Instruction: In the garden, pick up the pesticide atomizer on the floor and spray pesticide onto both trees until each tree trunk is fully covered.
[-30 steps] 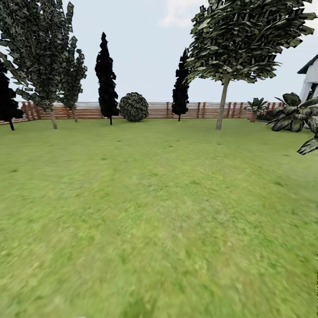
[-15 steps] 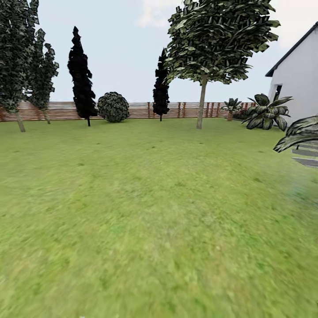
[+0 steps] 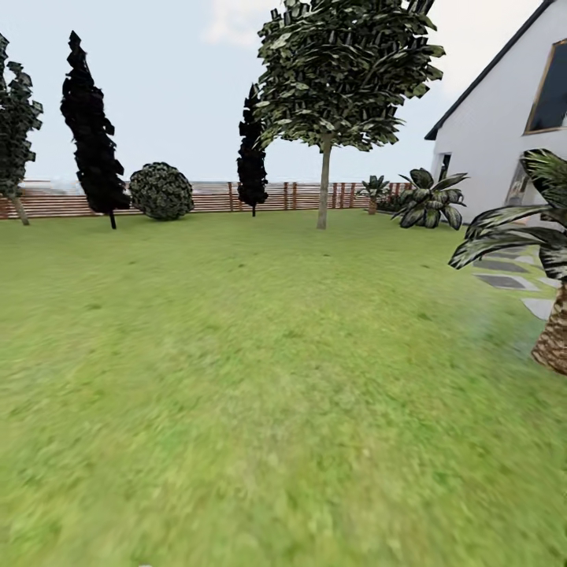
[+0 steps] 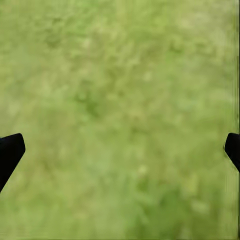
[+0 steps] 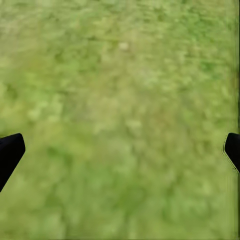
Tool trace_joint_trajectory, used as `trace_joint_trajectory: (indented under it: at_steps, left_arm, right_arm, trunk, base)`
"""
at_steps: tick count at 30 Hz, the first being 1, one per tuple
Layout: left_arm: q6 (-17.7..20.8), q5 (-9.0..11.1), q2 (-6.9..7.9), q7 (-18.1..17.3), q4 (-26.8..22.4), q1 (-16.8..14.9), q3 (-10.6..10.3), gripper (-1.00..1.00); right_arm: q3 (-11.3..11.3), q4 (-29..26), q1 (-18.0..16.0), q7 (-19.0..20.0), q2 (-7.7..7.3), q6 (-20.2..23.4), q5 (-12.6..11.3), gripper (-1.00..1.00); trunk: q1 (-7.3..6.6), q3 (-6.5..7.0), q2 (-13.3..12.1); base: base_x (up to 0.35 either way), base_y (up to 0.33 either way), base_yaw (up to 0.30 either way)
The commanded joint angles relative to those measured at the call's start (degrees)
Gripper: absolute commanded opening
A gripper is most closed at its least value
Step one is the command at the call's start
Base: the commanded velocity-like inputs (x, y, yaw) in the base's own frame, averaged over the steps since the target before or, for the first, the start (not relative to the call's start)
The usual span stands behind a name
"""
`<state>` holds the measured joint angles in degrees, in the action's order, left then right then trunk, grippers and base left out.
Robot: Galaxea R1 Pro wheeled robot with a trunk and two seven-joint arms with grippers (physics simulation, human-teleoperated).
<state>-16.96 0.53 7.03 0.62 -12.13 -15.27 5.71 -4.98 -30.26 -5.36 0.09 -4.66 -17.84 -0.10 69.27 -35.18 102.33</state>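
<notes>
in the wrist views, the left gripper (image 4: 120, 147) and right gripper (image 5: 120, 147) are held wide apart and empty over blurry grass floor (image 3: 260, 409); a palm trunk (image 3: 554, 340) stands nearer at right; far off, a pale-trunked tree (image 3: 324, 189) is seen before the wooden fence (image 3: 205, 197); the atomizer cannot be located.

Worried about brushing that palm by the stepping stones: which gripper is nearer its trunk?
Right, likely: the palm trunk stands on the head view's right, that arm's side. The left gripper and right gripper both hang open over grass, apart from it.
</notes>
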Motion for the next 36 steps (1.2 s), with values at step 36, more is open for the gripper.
trace_joint_trajectory:
  at_steps: [36]
  left_arm:
    - [0.0,0.0,0.09,0.0,-0.09,-0.02,0.0,1.0]
  right_arm:
    - [0.06,-0.07,0.0,0.09,0.0,0.0,0.01,1.0]
  trunk:
    - [0.0,0.0,0.0]
  base:
    - [0.338,0.0,-0.159]
